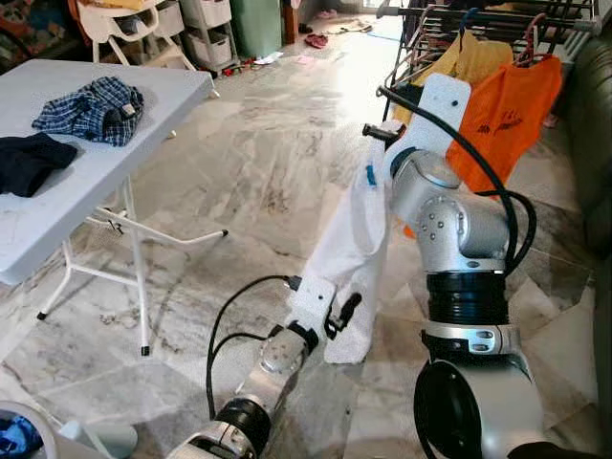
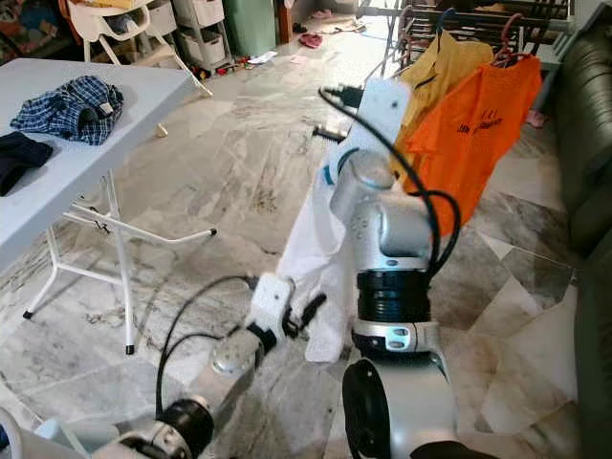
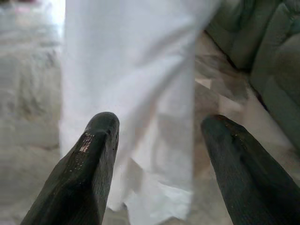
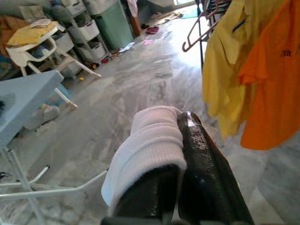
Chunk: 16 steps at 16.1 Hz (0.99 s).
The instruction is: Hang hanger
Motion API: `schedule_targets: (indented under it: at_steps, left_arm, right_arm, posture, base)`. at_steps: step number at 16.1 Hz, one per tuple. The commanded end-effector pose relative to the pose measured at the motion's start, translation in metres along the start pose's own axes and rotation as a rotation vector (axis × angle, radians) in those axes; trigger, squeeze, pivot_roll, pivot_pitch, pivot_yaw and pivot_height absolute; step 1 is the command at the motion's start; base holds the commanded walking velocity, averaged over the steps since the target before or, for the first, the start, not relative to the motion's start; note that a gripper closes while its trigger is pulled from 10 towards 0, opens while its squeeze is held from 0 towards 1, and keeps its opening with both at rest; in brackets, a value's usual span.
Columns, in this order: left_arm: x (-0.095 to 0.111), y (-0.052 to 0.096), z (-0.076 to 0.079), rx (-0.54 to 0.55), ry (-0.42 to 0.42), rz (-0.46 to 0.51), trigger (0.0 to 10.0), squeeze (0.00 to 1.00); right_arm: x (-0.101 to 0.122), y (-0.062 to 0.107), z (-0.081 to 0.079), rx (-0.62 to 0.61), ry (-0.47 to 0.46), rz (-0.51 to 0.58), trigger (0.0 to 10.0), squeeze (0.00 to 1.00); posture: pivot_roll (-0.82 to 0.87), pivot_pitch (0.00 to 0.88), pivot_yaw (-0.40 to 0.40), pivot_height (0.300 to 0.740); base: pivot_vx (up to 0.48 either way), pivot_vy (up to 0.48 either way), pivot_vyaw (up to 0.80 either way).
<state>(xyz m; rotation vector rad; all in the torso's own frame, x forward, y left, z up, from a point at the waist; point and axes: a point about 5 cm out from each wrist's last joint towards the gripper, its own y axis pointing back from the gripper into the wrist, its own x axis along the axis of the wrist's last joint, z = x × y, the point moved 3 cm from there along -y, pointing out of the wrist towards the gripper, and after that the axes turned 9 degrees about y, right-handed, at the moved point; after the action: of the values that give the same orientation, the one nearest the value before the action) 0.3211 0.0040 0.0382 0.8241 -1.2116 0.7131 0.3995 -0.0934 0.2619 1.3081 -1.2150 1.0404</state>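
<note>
Jaws on the left gripper (image 3: 157, 154) stand apart with nothing between them, aimed at the lower part of a hanging white garment (image 1: 349, 258) from just beside it. Jaws on the right gripper (image 4: 180, 154) are closed on a bunched fold of that same garment at its top, so the cloth hangs from the raised right arm down toward the marble floor (image 1: 258, 172). No hanger can be made out under the white cloth; whether one is inside the collar is hidden.

The step in hand looks like handling the garment in front of the drying rack (image 1: 497, 24), which stands beyond the right arm and already bears a yellow shirt (image 4: 225, 70) and an orange shirt (image 1: 507, 105). The left gripper may need to steady the loose hem.

The right wrist view shows an empty hanger (image 4: 199, 33) on the rack beside the yellow shirt and the pinch itself; the head views show the white folding table (image 1: 143, 134) off to the left, carrying a plaid garment (image 1: 94, 108) and a dark one (image 1: 29, 161).
</note>
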Motion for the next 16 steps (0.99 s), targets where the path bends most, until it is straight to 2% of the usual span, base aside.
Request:
schedule_targets:
  at_steps: [1,3,5,6,7,8,10,11,12,13,14,15,16]
  left_arm:
    - [0.026,-0.014,0.012,-0.019,-0.043,0.074,10.0,0.0]
    - [0.028,-0.017,0.013,-0.012,-0.036,0.078,10.0,0.0]
    - [0.031,-0.021,0.026,-0.045,-0.033,0.084,10.0,0.0]
    - [0.031,-0.021,0.031,-0.057,-0.033,0.085,10.0,0.0]
    - [0.027,-0.02,0.031,-0.065,-0.041,0.07,10.0,0.0]
    - [0.02,-0.016,0.026,-0.061,-0.042,0.055,10.0,0.0]
    - [-0.004,0.003,-0.004,-0.009,-0.045,0.001,10.0,0.0]
    - [-0.012,0.011,-0.015,0.015,-0.045,-0.016,10.0,0.0]
    - [-0.018,0.019,-0.026,0.036,-0.04,-0.027,10.0,0.0]
    - [-0.022,0.024,-0.031,0.043,-0.042,-0.031,10.0,0.0]
    - [-0.027,0.031,-0.036,0.042,-0.054,-0.037,10.0,0.0]
    - [-0.029,0.033,-0.037,0.039,-0.054,-0.041,10.0,0.0]
    - [-0.03,0.035,-0.037,0.029,-0.055,-0.042,10.0,0.0]
  right_arm:
    - [0.007,0.007,-0.007,0.042,0.006,0.006,0.0,0.0]
    - [0.005,0.01,-0.008,0.063,0.013,-0.014,0.0,0.0]
    - [0.0,0.014,-0.011,0.12,0.055,-0.017,0.0,0.0]
    - [-0.006,0.016,-0.01,0.148,0.075,-0.018,0.0,0.0]
    - [-0.019,0.015,-0.001,0.172,0.127,-0.006,0.0,0.0]
    - [-0.035,0.016,0.008,0.216,0.206,0.01,0.0,0.0]
    - [-0.07,0.016,0.025,0.262,0.416,0.028,0.0,0.0]
    - [-0.084,0.016,0.029,0.291,0.579,0.047,0.0,0.0]
    - [-0.099,0.014,0.035,0.304,0.702,0.035,0.0,0.0]
    - [-0.107,0.012,0.04,0.313,0.733,0.011,0.0,0.0]
    - [-0.115,0.009,0.051,0.323,0.918,0.024,0.0,0.0]
    - [-0.119,0.008,0.058,0.329,1.018,0.032,0.0,0.0]
    - [-0.121,0.006,0.066,0.335,1.048,0.029,0.0,0.0]
  posture:
    - [-0.28,0.067,0.026,0.74]
    - [-0.3,0.066,0.024,0.74]
    - [-0.3,0.062,0.021,0.74]
    - [-0.3,0.062,0.02,0.74]
    - [-0.29,0.062,0.021,0.74]
    - [-0.28,0.062,0.024,0.74]
    - [-0.24,0.067,0.035,0.74]
    - [-0.24,0.067,0.038,0.74]
    - [-0.22,0.072,0.045,0.74]
    - [-0.21,0.073,0.047,0.74]
    - [-0.19,0.075,0.049,0.74]
    - [-0.19,0.076,0.052,0.74]
    - [-0.18,0.077,0.053,0.74]
  base:
    - [0.0,0.0,0.0]
    - [0.0,0.0,0.0]
    - [0.0,0.0,0.0]
    - [0.0,0.0,0.0]
    - [0.0,0.0,0.0]
    - [0.0,0.0,0.0]
    - [0.0,0.0,0.0]
    - [0.0,0.0,0.0]
    - [0.0,0.0,0.0]
    - [0.0,0.0,0.0]
    - [0.0,0.0,0.0]
    - [0.0,0.0,0.0]
    - [0.0,0.0,0.0]
